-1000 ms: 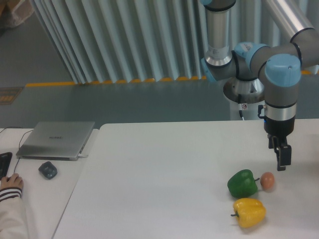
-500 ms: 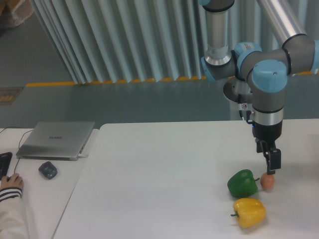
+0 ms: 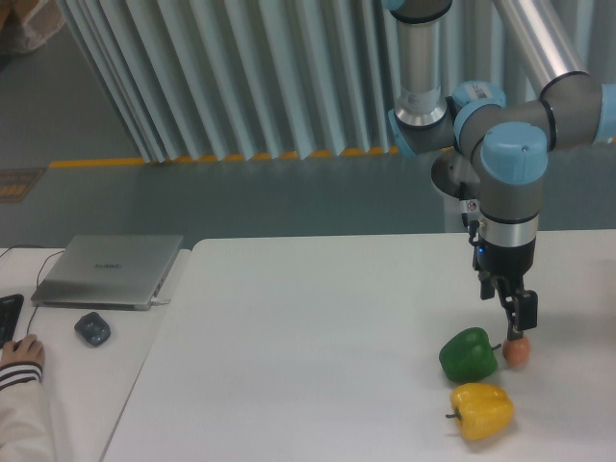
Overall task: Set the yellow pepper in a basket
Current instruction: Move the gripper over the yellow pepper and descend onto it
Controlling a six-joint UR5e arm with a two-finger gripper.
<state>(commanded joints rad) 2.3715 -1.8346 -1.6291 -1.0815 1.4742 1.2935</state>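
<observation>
A: One view is all we have, the fixed camera, so we start at the right of the white table. We see the gripper pointing straight down from the arm, its tips well above the table.

B: Are its fingers spread or pressed together?

A: They are spread; from this side they show apart, and we see nothing held in them.

B: And the yellow pepper?

A: We find it lying on the table at the near right, its short dark stem pointing left. It sits nearer to us than the green pepper and just beside it. The gripper is apart from it, farther back and a little to the right.

B: How do the other two lie?

A: We see the ball just right of the green pepper, close enough that we cannot say if they touch.

B: And on the left?

A: We see a closed laptop on the grey desk, a dark mouse nearer than it, and a person's hand at the left edge.
</observation>
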